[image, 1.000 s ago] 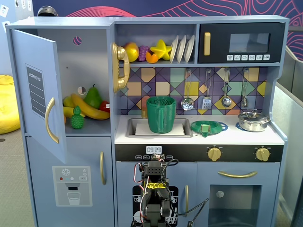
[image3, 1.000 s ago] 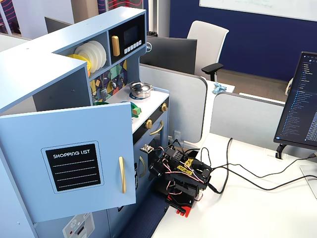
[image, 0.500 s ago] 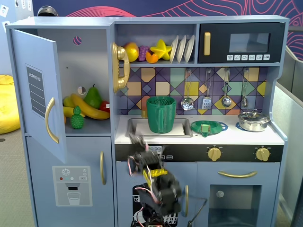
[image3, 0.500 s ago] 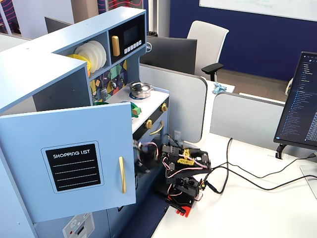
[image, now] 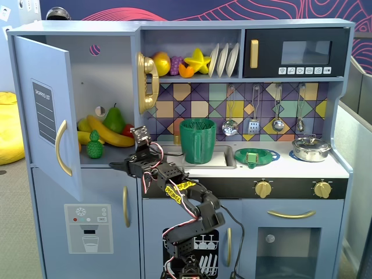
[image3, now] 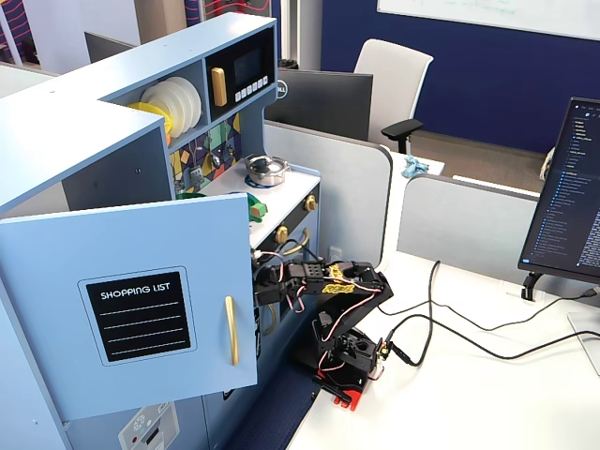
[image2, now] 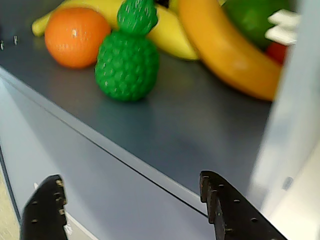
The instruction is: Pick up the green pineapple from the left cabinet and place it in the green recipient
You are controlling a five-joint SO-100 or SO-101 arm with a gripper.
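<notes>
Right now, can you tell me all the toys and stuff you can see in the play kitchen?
Bumpy plastic green pineapple: 1, bright green, open left cabinet shelf.
Light-blue left cabinet: 1, door open.
Curved plastic bananas: several, yellow, behind pineapple.
Smooth pear: 1, dark green, shelf back.
Round orange: 1, beside pineapple.
Ribbed green recipient: 1, dark green, by sink.
Flat dish: 1, green, on blue burner ring, counter.
Metal pot: 1, silver, counter right.
Microwave: 1, black, top right.
Black pincer: 1, open, before shelf.
</notes>
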